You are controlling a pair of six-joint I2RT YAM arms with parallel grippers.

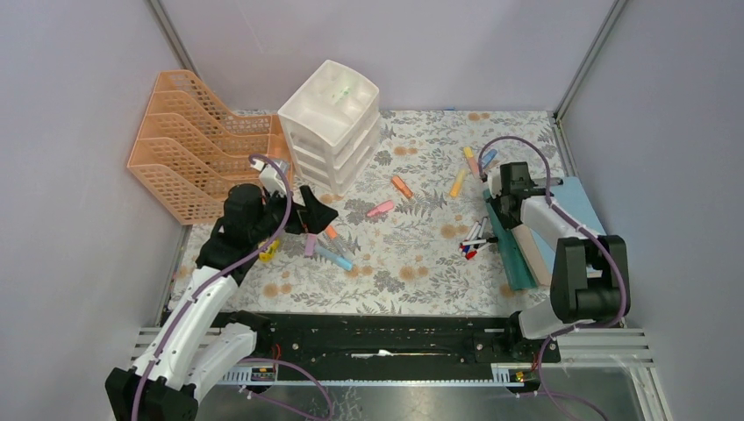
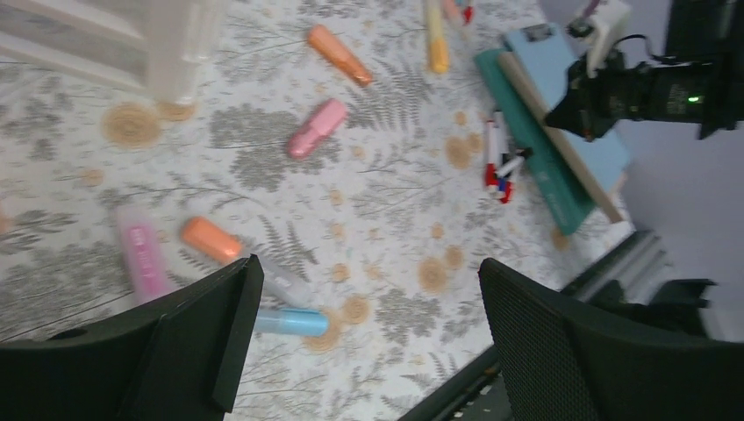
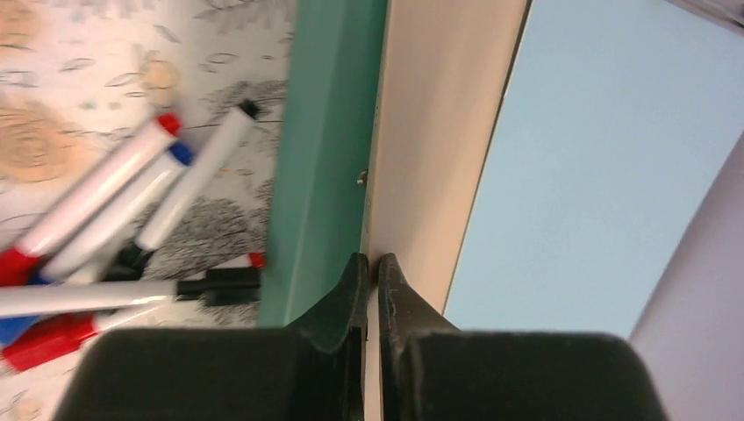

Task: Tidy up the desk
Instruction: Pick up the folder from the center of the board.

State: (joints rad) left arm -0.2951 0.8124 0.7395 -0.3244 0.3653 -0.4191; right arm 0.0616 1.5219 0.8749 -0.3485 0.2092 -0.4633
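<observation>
The desk is covered with a fern-and-flower cloth and strewn with pens. My left gripper hovers open over its left part with nothing between the fingers; in the left wrist view the left gripper frames a blue highlighter, an orange one and a pink one below it. My right gripper is at the far end of a row of books on the right. In the right wrist view the right gripper is shut, tips at the seam between the teal book and the beige book; the edge of the beige book shows between them.
A peach file rack and a white drawer unit stand at the back left. Loose highlighters lie mid-desk. Several whiteboard markers lie beside the teal book. A light blue book lies by the right wall. A black rail runs along the near edge.
</observation>
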